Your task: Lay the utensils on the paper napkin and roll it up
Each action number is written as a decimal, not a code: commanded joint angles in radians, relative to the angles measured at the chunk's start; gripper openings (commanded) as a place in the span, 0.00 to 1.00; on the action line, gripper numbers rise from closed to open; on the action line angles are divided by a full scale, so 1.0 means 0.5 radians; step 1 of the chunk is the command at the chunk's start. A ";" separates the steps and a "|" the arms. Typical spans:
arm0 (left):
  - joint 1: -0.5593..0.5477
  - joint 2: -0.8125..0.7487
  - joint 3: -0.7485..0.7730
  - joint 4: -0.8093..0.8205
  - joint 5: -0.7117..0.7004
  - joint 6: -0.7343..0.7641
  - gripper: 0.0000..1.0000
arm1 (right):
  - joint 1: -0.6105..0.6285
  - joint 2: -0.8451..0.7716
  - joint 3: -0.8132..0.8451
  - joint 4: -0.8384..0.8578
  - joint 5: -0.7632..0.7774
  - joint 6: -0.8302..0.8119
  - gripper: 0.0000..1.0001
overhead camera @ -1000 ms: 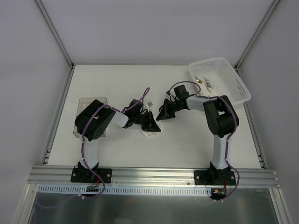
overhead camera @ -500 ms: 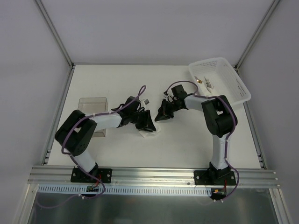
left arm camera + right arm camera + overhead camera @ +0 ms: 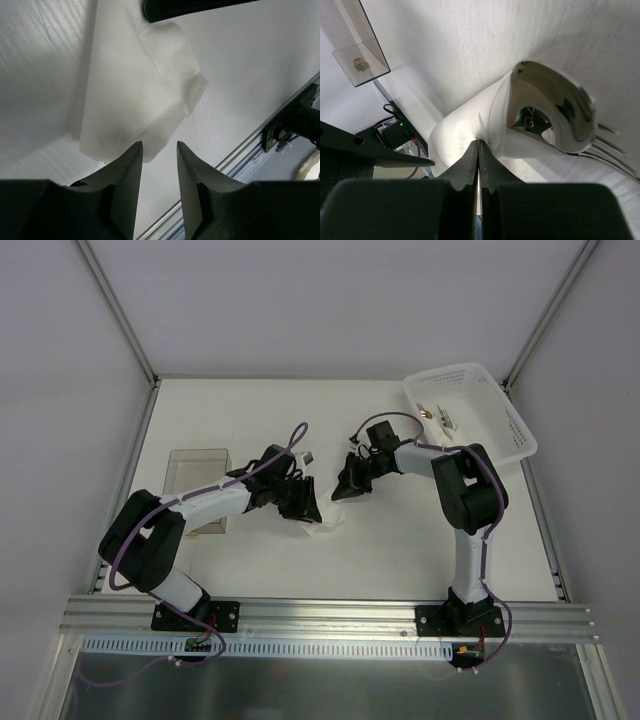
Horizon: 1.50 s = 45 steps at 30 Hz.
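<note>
a: ok, which step is this?
b: rolling. the paper napkin (image 3: 324,527) lies about mid table (image 3: 240,420), a bit toward the near edge, and is already wrapped partway round the utensils. the spoon (image 3: 555,107) bowl pokes out one end, fork tines (image 3: 609,130) beside it.
a: grippers?
b: left gripper (image 3: 159,146) has its jaws apart, nothing between them, just short of the napkin's loose corner. right gripper (image 3: 478,146) has fingers pressed together, tips against the roll. can't tell if a fold is pinched.
a: how far along?
b: past halfway, i'd say. a loose flap is not yet tucked.
a: next?
b: probably the left catches that flap and turns it over the roll while the right pins the bundle. go gently, since thin paper tears and the cutlery could slide out.
</note>
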 commanded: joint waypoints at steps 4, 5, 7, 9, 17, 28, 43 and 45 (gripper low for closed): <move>-0.028 -0.129 -0.035 -0.062 -0.043 0.371 0.38 | 0.004 0.102 0.007 -0.197 0.226 -0.118 0.00; -0.028 -0.188 -0.041 -0.068 -0.059 0.399 0.39 | 0.004 0.102 0.010 -0.203 0.223 -0.118 0.00; -0.028 -0.261 -0.060 -0.074 -0.077 0.473 0.39 | 0.004 0.105 0.010 -0.206 0.226 -0.119 0.00; -0.031 -0.286 -0.054 -0.102 -0.098 0.516 0.39 | 0.007 0.108 0.010 -0.212 0.223 -0.118 0.00; -0.136 -0.234 0.051 -0.176 -0.344 0.719 0.37 | 0.004 0.123 0.016 -0.224 0.220 -0.100 0.00; -0.323 -0.075 0.155 -0.203 -0.479 0.872 0.38 | -0.009 0.133 0.016 -0.237 0.217 -0.091 0.00; -0.513 0.079 0.241 -0.277 -0.957 0.973 0.32 | -0.012 0.142 0.022 -0.240 0.214 -0.088 0.00; -0.525 0.094 0.241 -0.286 -0.991 0.979 0.20 | -0.009 0.142 0.019 -0.240 0.214 -0.088 0.00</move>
